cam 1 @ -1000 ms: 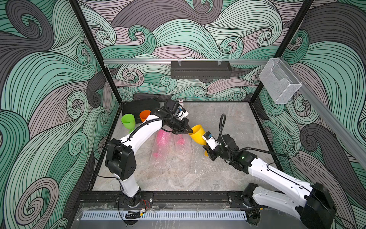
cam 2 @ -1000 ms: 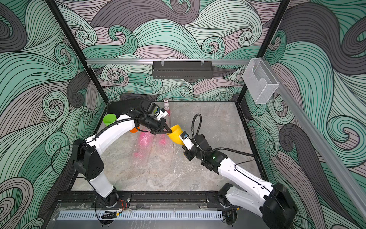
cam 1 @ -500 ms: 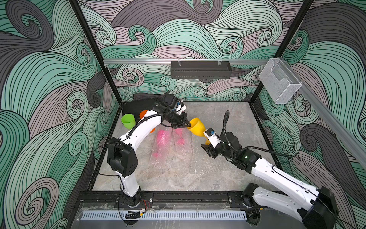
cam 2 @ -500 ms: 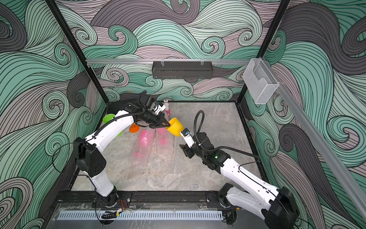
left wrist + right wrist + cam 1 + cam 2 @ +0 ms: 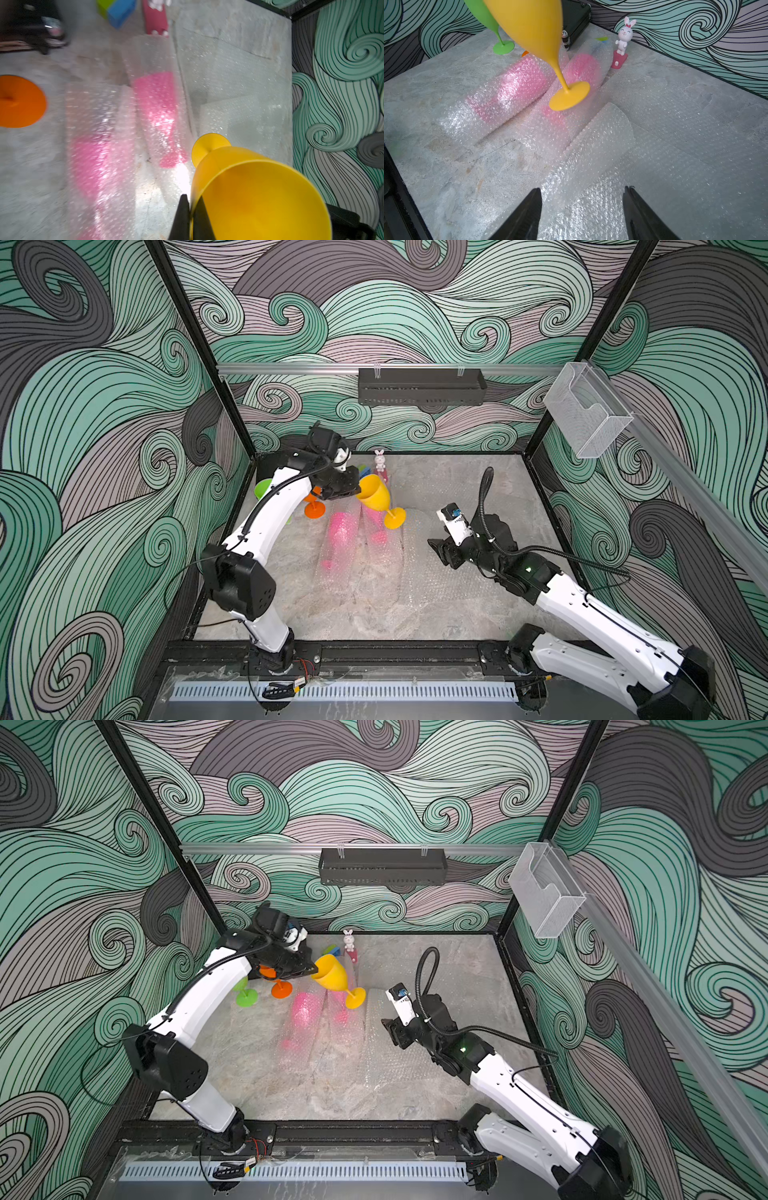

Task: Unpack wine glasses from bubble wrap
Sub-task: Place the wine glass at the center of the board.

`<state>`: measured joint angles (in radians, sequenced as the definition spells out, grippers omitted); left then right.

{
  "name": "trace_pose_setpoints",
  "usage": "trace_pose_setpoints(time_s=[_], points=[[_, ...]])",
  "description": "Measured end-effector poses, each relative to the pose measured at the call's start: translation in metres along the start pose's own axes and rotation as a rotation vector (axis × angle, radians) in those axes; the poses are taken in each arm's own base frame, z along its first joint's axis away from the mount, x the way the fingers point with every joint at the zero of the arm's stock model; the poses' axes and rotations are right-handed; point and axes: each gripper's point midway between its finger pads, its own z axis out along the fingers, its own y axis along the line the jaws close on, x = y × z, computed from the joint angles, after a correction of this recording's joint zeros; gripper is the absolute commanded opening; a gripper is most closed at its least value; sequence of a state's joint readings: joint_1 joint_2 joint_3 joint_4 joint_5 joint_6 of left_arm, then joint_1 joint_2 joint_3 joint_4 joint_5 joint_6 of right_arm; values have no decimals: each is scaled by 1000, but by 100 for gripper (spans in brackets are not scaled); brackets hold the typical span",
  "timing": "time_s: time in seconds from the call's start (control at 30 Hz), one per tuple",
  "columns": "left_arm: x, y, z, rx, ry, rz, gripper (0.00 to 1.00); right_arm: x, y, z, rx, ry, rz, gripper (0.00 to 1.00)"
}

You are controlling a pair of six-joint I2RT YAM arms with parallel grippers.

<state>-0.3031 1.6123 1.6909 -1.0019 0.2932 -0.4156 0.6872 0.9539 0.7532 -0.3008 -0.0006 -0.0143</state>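
Swirl-patterned walls, grey stone-look worktop (image 5: 457, 489). The left end effector (image 5: 190, 205) is clamped on the rim of the yellow goblet (image 5: 249, 187) (one finger inside the bowl, one outside). The goblet is lifted and tilted, its bowl at the fingertips and its foot pointing away from that end effector toward the right arm.

Under the left end effector and just ahead of it, two bubble wrap tubes lie side by side on the worktop. One holds a pink goblet (image 5: 517, 83) and the other a second pink goblet (image 5: 581, 68), both lying down and fully wrapped. The yellow foot hangs over the second tube; contact unclear.

Behind the left end effector, on its arm's side, the orange goblet (image 5: 314, 509) and the lime green goblet (image 5: 246, 997) stand upright and unwrapped, near each other.

The right end effector (image 5: 581, 189) has its jaws spread wide and holds nothing. It is well above a loose bubble wrap sheet (image 5: 591, 149), which is curled, empty and spread flat further out. The wrapped tubes lie ahead of it and the yellow foot is well apart from its tips.

Far beyond both end effectors, at the back wall, are the rabbit figurine (image 5: 624, 37), a green-and-blue block (image 5: 116, 10) and a black case (image 5: 575, 14).
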Motion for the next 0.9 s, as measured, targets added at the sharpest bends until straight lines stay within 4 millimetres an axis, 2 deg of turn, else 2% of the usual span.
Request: trace_pose_setpoints(time_s=[0.2,0.33,0.53,0.73,0.9], points=[[-10,58,-72,-167,-168,-90,0,5,-1,2,-4,21,19,65],[-1,112,-107,-300,-234,-205,0,5,0,3,-14,24,36,65],[37,186,-124,-480,-202,-397,0,5,-1,3,-18,22,59,66],[73,246,-144,-628,-206,-602,0,9,-1,10,-29,42,78,66],[95,284,-156,-726,-213,-733,0,7,-3,9,-28,35,89,66]])
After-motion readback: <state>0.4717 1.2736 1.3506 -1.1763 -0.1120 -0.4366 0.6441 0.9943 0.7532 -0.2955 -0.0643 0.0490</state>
